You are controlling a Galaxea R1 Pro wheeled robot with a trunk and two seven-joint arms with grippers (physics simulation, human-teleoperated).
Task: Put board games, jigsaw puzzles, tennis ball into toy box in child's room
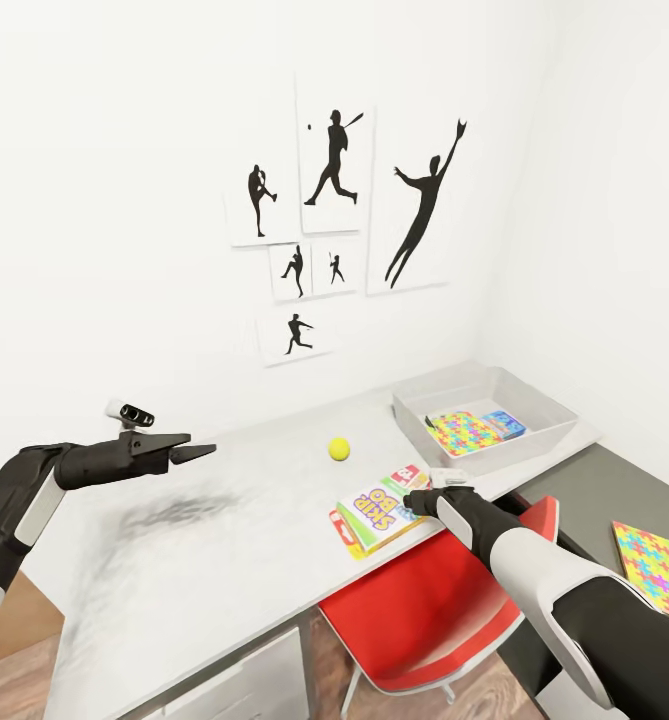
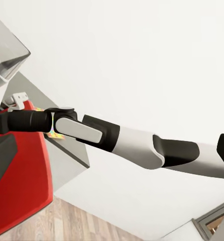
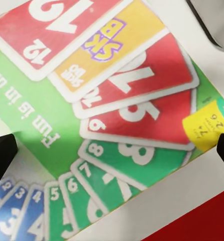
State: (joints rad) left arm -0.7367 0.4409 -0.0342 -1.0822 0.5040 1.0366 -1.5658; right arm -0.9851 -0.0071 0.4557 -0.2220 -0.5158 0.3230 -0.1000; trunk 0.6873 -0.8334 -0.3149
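The SKIP BO board game [image 1: 379, 510] lies flat at the front edge of the table [image 1: 224, 530]. My right gripper [image 1: 419, 497] hovers just over its right end, open; in the right wrist view its cover [image 3: 117, 100] spreads between the two dark fingertips [image 3: 1, 155]. The tennis ball [image 1: 340, 448] rests on the table behind the game. At the far right stands the toy box [image 1: 549, 405], holding one jigsaw puzzle [image 1: 462, 432] and a light blue board game [image 1: 504, 424]. My left gripper [image 1: 199, 452] hangs open and empty above the table's left half.
A second jigsaw puzzle [image 1: 654, 570] lies on the lower dark grey desk [image 1: 594, 490] to the right. A red chair [image 1: 424, 610] is tucked under the table's front edge below my right arm. White walls with black sports pictures [image 1: 334, 200] close off the back and right.
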